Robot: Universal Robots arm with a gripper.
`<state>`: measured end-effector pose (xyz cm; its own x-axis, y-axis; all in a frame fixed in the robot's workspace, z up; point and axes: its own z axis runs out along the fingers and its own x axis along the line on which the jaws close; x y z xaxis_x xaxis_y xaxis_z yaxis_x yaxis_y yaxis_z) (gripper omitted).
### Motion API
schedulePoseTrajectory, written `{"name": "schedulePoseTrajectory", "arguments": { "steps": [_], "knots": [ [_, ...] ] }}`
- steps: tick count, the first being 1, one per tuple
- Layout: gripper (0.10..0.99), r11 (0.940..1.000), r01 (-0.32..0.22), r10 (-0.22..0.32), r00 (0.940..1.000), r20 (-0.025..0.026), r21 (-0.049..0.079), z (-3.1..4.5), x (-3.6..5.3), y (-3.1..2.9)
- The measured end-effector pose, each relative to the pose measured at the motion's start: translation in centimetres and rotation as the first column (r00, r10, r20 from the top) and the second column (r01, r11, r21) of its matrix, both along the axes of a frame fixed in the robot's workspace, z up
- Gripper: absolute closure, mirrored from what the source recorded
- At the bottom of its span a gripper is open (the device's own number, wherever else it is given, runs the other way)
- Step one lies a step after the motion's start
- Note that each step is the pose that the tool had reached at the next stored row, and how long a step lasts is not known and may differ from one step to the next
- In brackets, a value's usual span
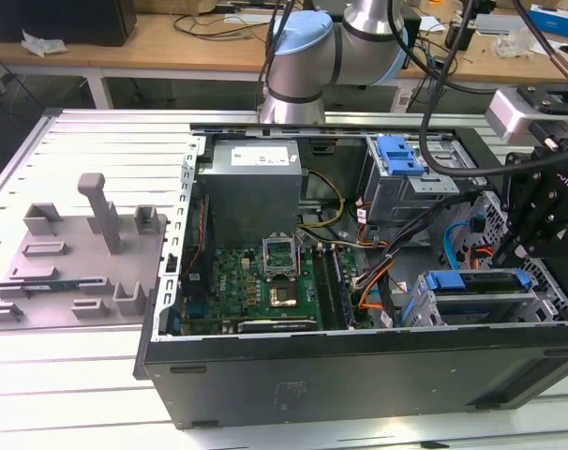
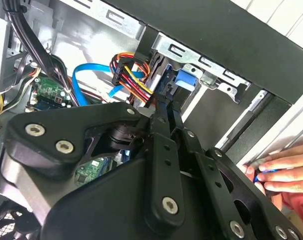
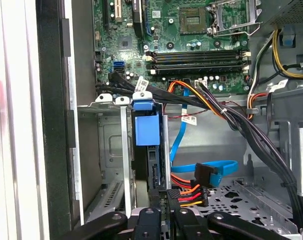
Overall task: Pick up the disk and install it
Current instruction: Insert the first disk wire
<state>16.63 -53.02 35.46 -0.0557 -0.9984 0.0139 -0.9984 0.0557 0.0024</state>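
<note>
The disk (image 1: 476, 281) lies in the drive bay at the near corner of the open computer case, on the exterior view's right, with its blue carrier along the top. In both wrist views it shows edge-on, its blue carrier tab (image 3: 146, 131) (image 2: 184, 82) standing between the bay's metal rails. My gripper (image 1: 526, 255) hangs over the end of the disk nearest the exterior view's right. Its black fingers (image 2: 167, 102) lie close together and reach to the disk's end (image 3: 166, 200). Whether they pinch the carrier is hidden.
A grey power-supply box (image 1: 251, 192) and the motherboard (image 1: 265, 281) occupy the case's left half. Another drive cage with a blue latch (image 1: 399, 155) sits at the back. Orange and blue cables (image 3: 201, 167) run beside the bay. A person's hand (image 2: 286, 170) rests outside the case. A grey fixture (image 1: 87, 244) stands on the exterior view's left.
</note>
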Motion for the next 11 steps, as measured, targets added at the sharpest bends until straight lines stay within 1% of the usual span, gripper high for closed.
{"name": "schedulePoseTrajectory", "arguments": {
  "steps": [3, 9, 11],
  "knots": [
    [0.918, 0.9999, -0.002, 0.002, 1.0, 0.0024, 0.012, 0.0, -0.01, -0.14],
    [0.918, 0.9999, -0.002, 0.002, 1.0, 0.0026, 0.013, 0.0, -0.02, -0.25],
    [0.918, 0.9999, -0.004, 0.004, 1.0, 0.0033, 0.016, 0.0, -0.02, -0.31]
  ]
}}
